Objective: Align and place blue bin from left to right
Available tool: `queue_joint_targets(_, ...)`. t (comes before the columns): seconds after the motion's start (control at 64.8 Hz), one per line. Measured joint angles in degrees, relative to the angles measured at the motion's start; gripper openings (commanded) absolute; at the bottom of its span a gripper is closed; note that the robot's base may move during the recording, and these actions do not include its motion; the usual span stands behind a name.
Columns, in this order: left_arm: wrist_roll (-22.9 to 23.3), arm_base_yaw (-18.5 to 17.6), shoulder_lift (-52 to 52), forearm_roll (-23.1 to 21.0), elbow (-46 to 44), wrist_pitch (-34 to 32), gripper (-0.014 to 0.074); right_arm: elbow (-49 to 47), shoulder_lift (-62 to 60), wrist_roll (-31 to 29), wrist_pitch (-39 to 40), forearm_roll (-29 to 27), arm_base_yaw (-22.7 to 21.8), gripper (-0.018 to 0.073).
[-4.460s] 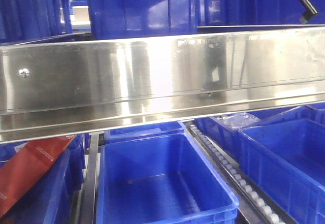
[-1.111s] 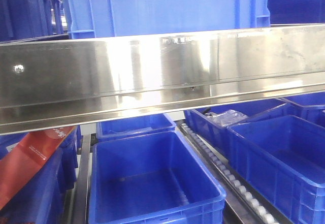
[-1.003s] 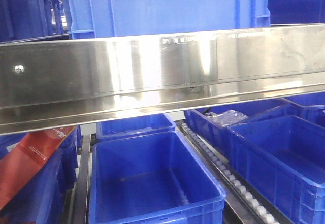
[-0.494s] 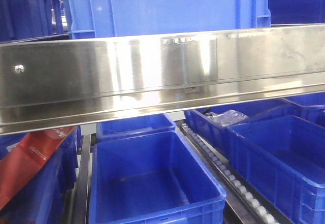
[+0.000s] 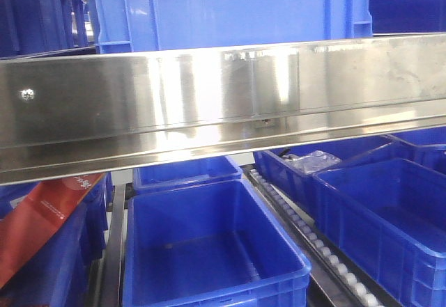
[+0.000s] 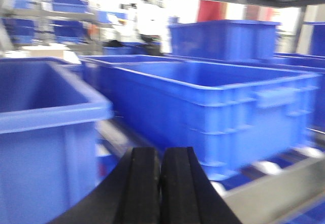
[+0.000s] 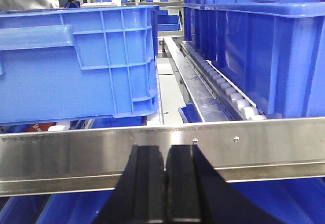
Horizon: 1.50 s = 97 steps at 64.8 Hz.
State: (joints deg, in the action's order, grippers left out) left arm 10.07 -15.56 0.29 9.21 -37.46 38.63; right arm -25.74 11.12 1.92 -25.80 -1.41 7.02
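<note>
The blue bin (image 5: 230, 8) stands on the upper shelf level, at 12 o'clock in the front view, just behind the long steel rail (image 5: 223, 105) that crosses the whole picture. Its lighter blue wall with raised ribs fills most of the space above the rail. In the right wrist view the same bin (image 7: 76, 61) is at 10 o'clock, its ribbed end wall and thick rim turned to the camera, its bottom resting just behind the rail (image 7: 162, 153).

The right gripper (image 7: 165, 183) is at 6 o'clock of its own view, pointing level and forward at the rail. Its two black fingers are pressed together with nothing between them, and they do not touch the bin. At 3 o'clock a darker crate (image 7: 264, 56) stands beside a roller track (image 7: 218, 92).

The left gripper (image 6: 161, 188) is also at 6 o'clock in its view, level, fingers together and empty. In front of it, from 12 to 3 o'clock, lies a long crate (image 6: 213, 112); another crate (image 6: 40, 132) is at 9 o'clock. This view is blurred.

Under the rail, the front view shows an open crate (image 5: 209, 244) at 6 o'clock and a red package (image 5: 42, 216) at 8 o'clock.
</note>
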Motion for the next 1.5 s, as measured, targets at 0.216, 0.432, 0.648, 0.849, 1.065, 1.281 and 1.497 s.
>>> queue_joint_targets(0.216, -3.5, 9.8, -0.1, -0.5, 8.2, -6.6, 0.0004, 0.0, 0.0, 0.0, 0.1, 0.0, 0.0, -0.0078)
queue_joint_targets(0.432, -4.0, 14.2, 0.0, -0.9, 22.9, -18.4, 0.0004, 0.0, 0.0, -0.1, 0.1, 0.0, 0.0, -0.0078)
queue_joint_targets(0.648, -4.0, 16.2, 0.0, -5.4, 36.1, -30.4, 0.0004, 0.0, 0.0, -0.1, 0.1, 0.0, 0.0, -0.0078)
queue_joint_targets(0.849, -4.0, 16.3, 0.0, -5.9, 37.5, -32.0, 0.0004, 0.0, 0.0, 0.0, 0.1, 0.0, 0.0, -0.0078)
queue_joint_targets(1.065, -4.0, 16.3, 0.0, -5.9, 37.6, -32.5, 0.0004, 0.0, 0.0, -0.1, 0.1, 0.0, 0.0, -0.0078)
queue_joint_targets(1.281, -4.0, 16.3, 0.0, -5.9, 37.6, -32.5, 0.0004, 0.0, 0.0, -0.1, 0.1, 0.0, 0.0, -0.0078)
queue_joint_targets(1.497, -4.0, 16.3, 0.0, -5.9, 37.6, -32.6, 0.0004, 0.0, 0.0, 0.0, 0.1, 0.0, 0.0, -0.0078)
